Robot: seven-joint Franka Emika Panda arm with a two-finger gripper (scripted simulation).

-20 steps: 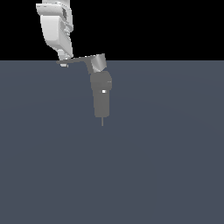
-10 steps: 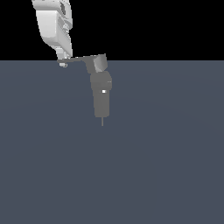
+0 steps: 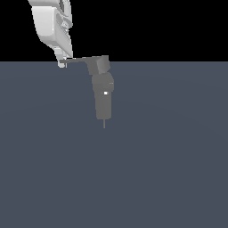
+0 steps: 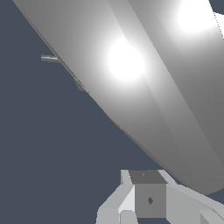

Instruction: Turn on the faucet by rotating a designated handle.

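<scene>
- The faucet [image 3: 103, 95] stood on the dark gray floor [image 3: 133, 169], its long body running down the exterior view, a white dot on it.
- From the faucet's top block, the handle [image 3: 76, 60] pointed toward the exterior view's left, roughly level.
- The gripper [image 3: 62, 63] sat at the handle's tip; whether it was clenched could not be told.
- No writing showed.

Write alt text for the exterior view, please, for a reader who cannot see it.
A white gripper reaches down to the far tip of the thin gray handle, which projects from the top block of a small gray faucet on a dark surface.
</scene>
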